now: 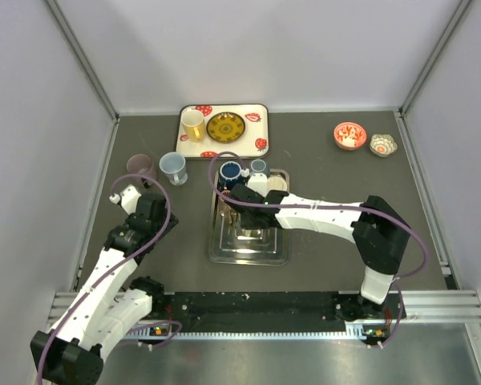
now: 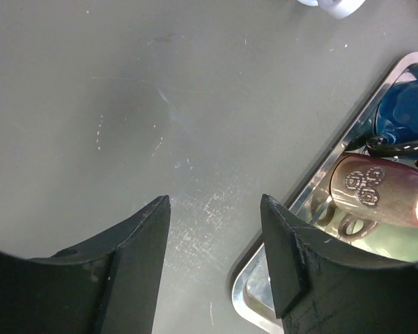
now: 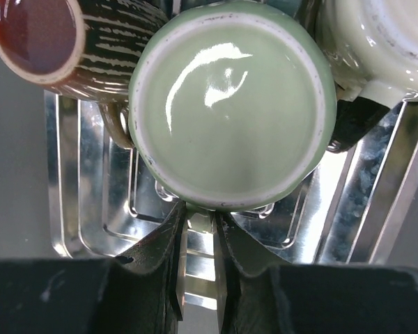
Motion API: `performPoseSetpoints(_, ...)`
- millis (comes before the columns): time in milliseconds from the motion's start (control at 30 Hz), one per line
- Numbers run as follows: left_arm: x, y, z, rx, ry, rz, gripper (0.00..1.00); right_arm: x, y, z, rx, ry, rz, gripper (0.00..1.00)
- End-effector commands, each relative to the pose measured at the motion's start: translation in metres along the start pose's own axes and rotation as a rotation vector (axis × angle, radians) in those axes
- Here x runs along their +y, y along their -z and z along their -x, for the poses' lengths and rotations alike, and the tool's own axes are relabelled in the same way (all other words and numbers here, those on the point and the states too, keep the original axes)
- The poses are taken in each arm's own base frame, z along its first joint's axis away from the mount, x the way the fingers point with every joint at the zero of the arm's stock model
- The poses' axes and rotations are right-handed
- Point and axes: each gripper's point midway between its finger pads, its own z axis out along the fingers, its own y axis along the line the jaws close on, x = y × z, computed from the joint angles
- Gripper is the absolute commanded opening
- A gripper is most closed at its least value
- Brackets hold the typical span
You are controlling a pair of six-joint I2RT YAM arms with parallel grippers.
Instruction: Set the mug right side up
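A pale green mug point(image 3: 230, 104) stands upside down in the steel tray point(image 3: 83, 216), its flat base facing the right wrist camera. My right gripper point(image 3: 200, 213) is shut on the mug's handle, which shows as a green sliver between the fingers. In the top view the right gripper point(image 1: 248, 200) hangs over the tray point(image 1: 248, 250) and covers the mug. My left gripper point(image 2: 214, 205) is open and holds nothing, above bare table just left of the tray's rim point(image 2: 312, 182). In the top view the left gripper point(image 1: 162, 215) sits left of the tray.
A brown patterned mug point(image 2: 380, 191) stands upside down in the tray beside a blue mug point(image 1: 230, 171), a grey cup point(image 1: 259, 167) and a cream mug point(image 3: 383, 42). A clear cup point(image 1: 173, 167) and a dark cup point(image 1: 140, 167) stand at the left. A strawberry tray point(image 1: 260, 120) and two small bowls point(image 1: 349, 135) sit at the back.
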Motion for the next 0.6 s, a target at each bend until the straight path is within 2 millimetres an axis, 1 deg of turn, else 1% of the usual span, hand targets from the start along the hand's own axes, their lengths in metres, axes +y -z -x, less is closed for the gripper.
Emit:
performPoseSetpoints(0, -0.011, 0.002, 0.002, -0.004, -0.02, -0.062, 0.58, -0.035, 0.006, -0.011, 0.031, 0.099, -0.076, 0.0)
performPoseSetpoints(33, -0.014, 0.002, 0.002, -0.004, -0.03, -0.076, 0.56, -0.037, 0.007, -0.013, 0.028, 0.115, -0.08, 0.0)
performPoseSetpoints(67, -0.015, 0.003, 0.001, 0.002, -0.034, -0.084, 0.54, -0.042, 0.008, -0.019, 0.038, 0.134, -0.087, 0.0)
performPoseSetpoints(100, -0.017, 0.003, 0.001, 0.004, -0.039, -0.094, 0.54, -0.043, 0.013, -0.018, 0.029, 0.142, -0.079, 0.0)
performPoseSetpoints(133, -0.017, 0.003, 0.001, 0.004, -0.049, -0.103, 0.52, -0.045, 0.016, -0.021, 0.024, 0.162, -0.081, 0.0)
performPoseSetpoints(167, -0.019, 0.004, 0.002, 0.001, -0.05, -0.111, 0.5, -0.051, 0.017, -0.025, 0.028, 0.177, -0.089, 0.0)
performPoseSetpoints(200, -0.02, 0.004, 0.001, 0.004, -0.055, -0.122, 0.49, -0.052, 0.021, -0.024, 0.021, 0.176, -0.083, 0.0)
performPoseSetpoints(233, -0.022, 0.004, 0.001, 0.004, -0.064, -0.13, 0.49, -0.057, 0.021, -0.029, 0.028, 0.188, -0.094, 0.0)
performPoseSetpoints(333, -0.025, 0.004, 0.001, 0.0, -0.076, -0.154, 0.48, -0.062, 0.023, -0.03, 0.023, 0.2, -0.101, 0.0)
performPoseSetpoints(433, -0.03, 0.004, 0.0, 0.003, -0.098, -0.185, 0.48, -0.061, 0.027, -0.027, 0.005, 0.217, -0.095, 0.0)
performPoseSetpoints(567, -0.034, 0.006, 0.001, -0.005, -0.119, -0.212, 0.48, -0.042, 0.039, -0.021, -0.035, 0.254, -0.039, 0.0)
